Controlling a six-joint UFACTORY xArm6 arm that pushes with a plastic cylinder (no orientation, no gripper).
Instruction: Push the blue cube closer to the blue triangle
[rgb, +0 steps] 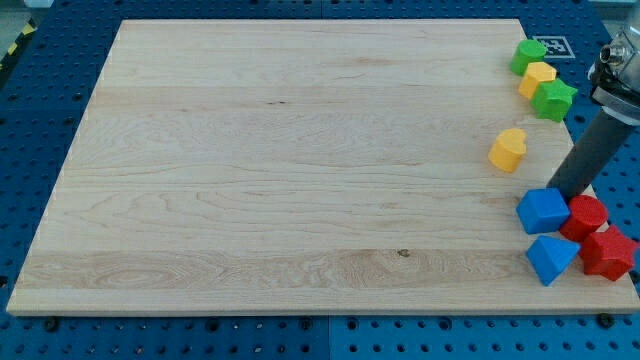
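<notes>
Tip: the rod (590, 150) is seen slanting down from the right edge of the frame; my tip (557, 190) is placed at the upper right edge of the blue cube, seemingly touching it, though contact cannot be confirmed. No jaws are carried, so nothing is held.
Blue cube: the blue cube (543, 210) is found at the lower right of the frame, on the board.
Blue triangle: the blue triangle (551, 258) is set just below the blue cube, very near it; whether they touch cannot be told.
Red blocks: one red block (585, 215) is seen just right of the blue cube, another red block (608, 252) just right of the blue triangle.
Yellow blocks: one yellow block (508, 149) is placed above the blue cube, apart from it; a second yellow block (537, 78) lies at the upper right.
Green blocks: a green block (529, 55) and a green star-like block (553, 99) are grouped with the second yellow one.
Board: a pale wooden board (280, 170) is laid on a blue perforated table (40, 120).
</notes>
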